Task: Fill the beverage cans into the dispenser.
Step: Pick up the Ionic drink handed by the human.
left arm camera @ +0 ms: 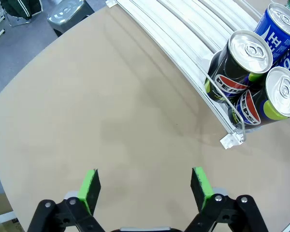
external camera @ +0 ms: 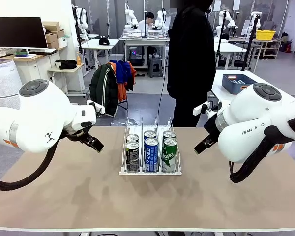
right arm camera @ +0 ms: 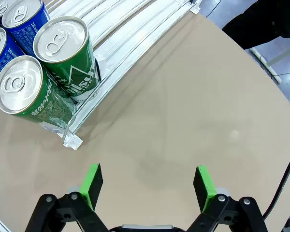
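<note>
The white dispenser is seen mid-table with six beverage cans loaded two per lane at its near end, flanked by the left gripper and right gripper, both spread wide and empty, so loading is judged finished or waiting on another can to be grasped.

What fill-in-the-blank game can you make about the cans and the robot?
1. The small white three-lane wire rack holds ___ slim aluminium drink cans.
2. The blue cans with white lettering stand in the ___ lane.
3. The green cans with white lettering stand in the lane nearest the robot's ___ arm.
4. The left tool and the right tool hold nothing, and their jaws are ___.

Missing words: six; middle; right; open.
</note>
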